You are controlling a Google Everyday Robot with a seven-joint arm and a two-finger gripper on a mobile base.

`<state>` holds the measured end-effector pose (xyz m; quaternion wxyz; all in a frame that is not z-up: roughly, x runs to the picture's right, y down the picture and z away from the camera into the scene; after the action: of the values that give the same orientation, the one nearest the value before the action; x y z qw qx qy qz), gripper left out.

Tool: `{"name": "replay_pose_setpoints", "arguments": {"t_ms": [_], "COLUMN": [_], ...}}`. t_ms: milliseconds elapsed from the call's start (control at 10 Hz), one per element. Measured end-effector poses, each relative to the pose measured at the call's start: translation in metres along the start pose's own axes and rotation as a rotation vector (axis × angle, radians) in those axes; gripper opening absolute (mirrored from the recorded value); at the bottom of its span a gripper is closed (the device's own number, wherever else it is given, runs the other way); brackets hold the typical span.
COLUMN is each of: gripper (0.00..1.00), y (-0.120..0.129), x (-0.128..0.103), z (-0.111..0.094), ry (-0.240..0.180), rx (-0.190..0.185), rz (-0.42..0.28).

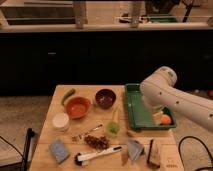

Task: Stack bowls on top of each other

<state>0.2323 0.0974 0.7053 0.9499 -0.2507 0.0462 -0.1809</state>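
The bright orange bowl point(78, 106) sits on the wooden table point(55, 137), left of centre. The dark maroon bowl point(105, 98) stands just to its right and slightly farther back, close beside it but apart. Both are upright and look empty. My white arm point(162, 90) reaches in from the right. My gripper point(150, 114) hangs below the arm's bulky joint, over the green tray point(135, 107), to the right of both bowls. It is mostly hidden by the arm.
A white lidded tub point(61, 121) and a green pepper point(68, 95) flank the orange bowl. An orange fruit point(165, 119) lies in the tray. A fork point(86, 133), dark dried fruit point(97, 142), a blue sponge point(59, 149) and a black-handled utensil point(97, 155) lie near the front.
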Motion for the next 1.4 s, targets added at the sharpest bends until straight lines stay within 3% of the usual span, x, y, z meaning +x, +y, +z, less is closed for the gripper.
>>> {"name": "replay_pose_setpoints", "arguments": {"t_ms": [1400], "gripper": [0.8], "y": [-0.039], "x": [-0.016], "z": [-0.004], "ry": [0.07], "rx": [0.102], "rz": [-0.213]}}
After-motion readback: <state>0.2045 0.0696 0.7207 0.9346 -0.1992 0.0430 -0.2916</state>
